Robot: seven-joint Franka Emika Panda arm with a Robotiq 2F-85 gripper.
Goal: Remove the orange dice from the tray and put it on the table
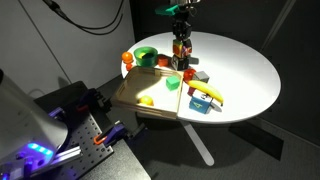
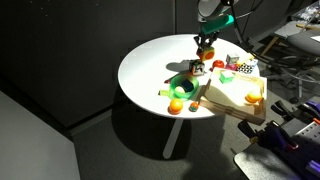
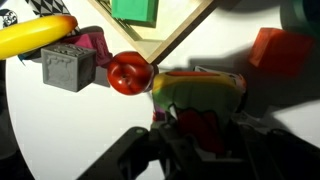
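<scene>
Orange dice looks pinched in the gripper, up in the air and clear of the tray. An orange blob sits between the fingers in both exterior views. The wrist view shows the dice's green, yellow and red side there, but the hold is a judgement, not certain. Fingers narrow, closed on it as far as I can tell.

Step in hand: set it down on the black-and-white block. It's crowded right under the gripper:
- a red apple and a grey cube just beside it
- a red-orange block on the other side

Lower straight down until the dice touches, then open. Released from height, it would likely bounce or roll into the toys. Keep it off the tray rim.

The tray overhangs the table edge. The arm reaches in from above, wrist vertical, fingers pointing straight down. It is over the table by the tray's corner, well in from the edges.
</scene>
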